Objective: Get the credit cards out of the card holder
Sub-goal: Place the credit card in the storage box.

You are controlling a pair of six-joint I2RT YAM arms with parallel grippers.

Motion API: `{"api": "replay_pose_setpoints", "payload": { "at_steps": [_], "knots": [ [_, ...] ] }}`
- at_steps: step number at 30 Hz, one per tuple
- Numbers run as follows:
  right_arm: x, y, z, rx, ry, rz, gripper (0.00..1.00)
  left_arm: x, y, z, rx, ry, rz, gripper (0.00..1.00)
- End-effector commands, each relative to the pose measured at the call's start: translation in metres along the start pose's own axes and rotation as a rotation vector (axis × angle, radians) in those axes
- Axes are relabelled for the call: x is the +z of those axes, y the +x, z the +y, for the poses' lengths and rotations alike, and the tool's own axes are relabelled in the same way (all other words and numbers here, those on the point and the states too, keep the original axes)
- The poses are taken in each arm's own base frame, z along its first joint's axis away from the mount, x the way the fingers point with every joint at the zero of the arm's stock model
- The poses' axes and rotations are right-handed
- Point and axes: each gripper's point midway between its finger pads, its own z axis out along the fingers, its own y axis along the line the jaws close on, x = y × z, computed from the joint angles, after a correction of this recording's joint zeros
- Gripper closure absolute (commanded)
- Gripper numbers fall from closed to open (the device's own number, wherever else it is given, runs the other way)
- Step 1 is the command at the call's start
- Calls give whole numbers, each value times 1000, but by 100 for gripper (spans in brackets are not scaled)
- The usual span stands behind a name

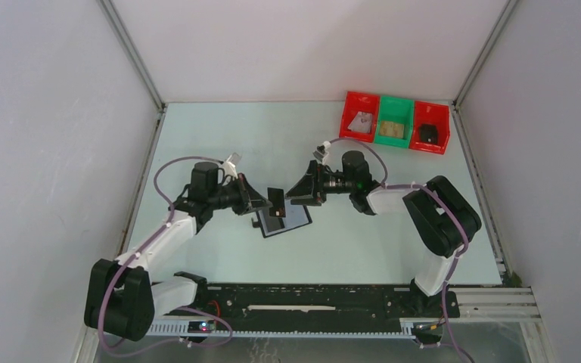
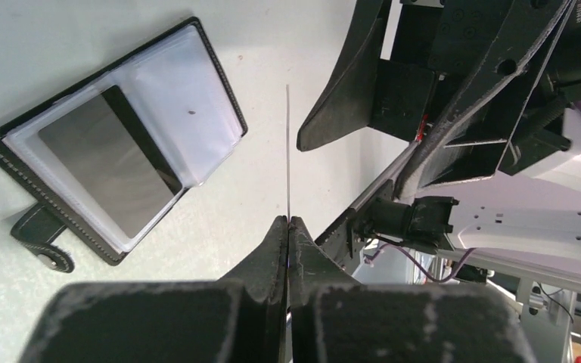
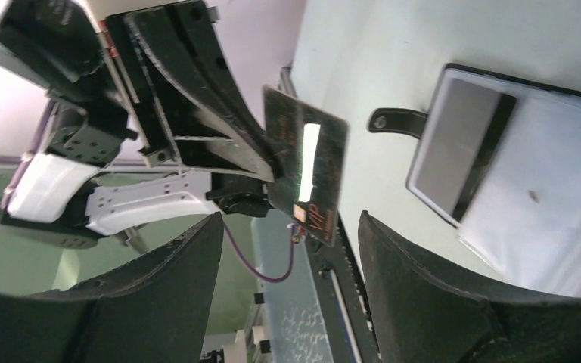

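Left wrist view lets us see our left gripper (image 2: 288, 221) pinched tight on a dark credit card (image 3: 306, 174), held on its edge just beside the open card holder (image 2: 197, 113), where a grey card (image 2: 110, 162) seems tucked inside, while our right gripper (image 3: 289, 219) stands wide open near the holder.

Card holder (image 2: 197, 113): black leather-look cover, stitched rim, clear glossy plastic sleeves. Grey card (image 2: 106, 159): silvery, satin sheen. Dark card (image 3: 306, 174): glossy, 1 glare stripe. Surface (image 2: 197, 257): pale, matt, smooth.
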Motion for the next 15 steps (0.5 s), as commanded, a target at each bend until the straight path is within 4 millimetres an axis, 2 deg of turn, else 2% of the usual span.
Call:
{"api": "replay_pose_setpoints", "payload": {
  "at_steps": [1,6,12,14,15],
  "knots": [
    [1,0,35,-50,-145,15,25,-11,-18,-39,78,133,-43,100],
    [9,5,37,-39,-161,38,28,-15,-18,-53,88,209,-60,100],
    [13,8,39,-36,-163,39,31,-19,-16,-59,93,241,-68,100],
    [13,7,42,-41,-168,32,38,-20,-16,-59,94,244,-67,100],
    [12,6,43,-43,-172,28,45,-20,-15,-58,93,244,-65,100]
  ]
}}
